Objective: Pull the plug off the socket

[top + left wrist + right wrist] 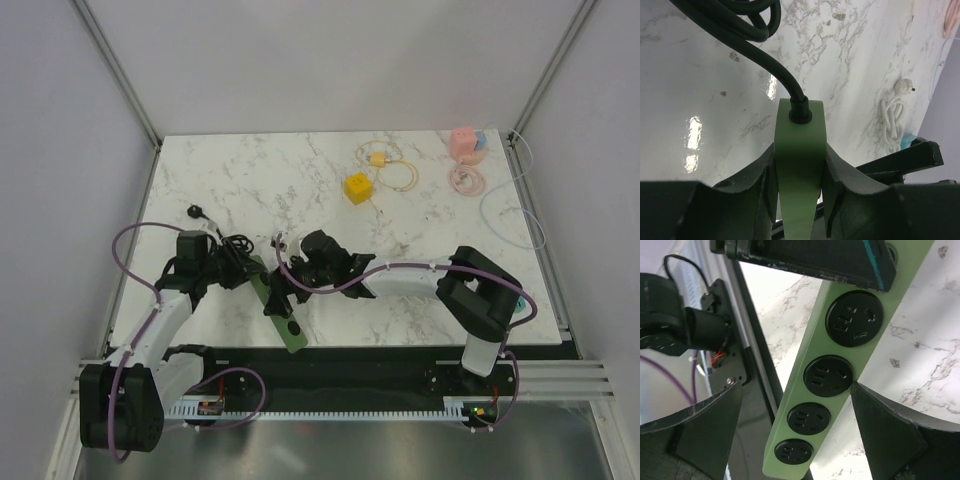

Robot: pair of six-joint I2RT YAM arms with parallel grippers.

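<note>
Our left pincer (800,175) is clenched on the cable end of the green socket strip (800,145), one finger on each long side, just behind where the black cable (785,75) enters it. We judge this grip is there to pin the strip down so that a pull cannot drag it along. Our right pincer (795,392) hangs over the middle of the strip, released, its fingers spread to either side. The four sockets (854,317) it looks down on are all empty. A dark body covers the strip's far part, so we cannot tell whether a plug sits there.

The strip lies slantwise, left of centre, its free end reaching the near edge of the white marble-patterned table (300,170). A black plug (193,210) lies loose near the left edge. Near the middle of the table's far half sits a yellow cube, and toward the far right corner a pink block (464,140) and coiled cords. Plain pale walls with metal framing close the table in.
</note>
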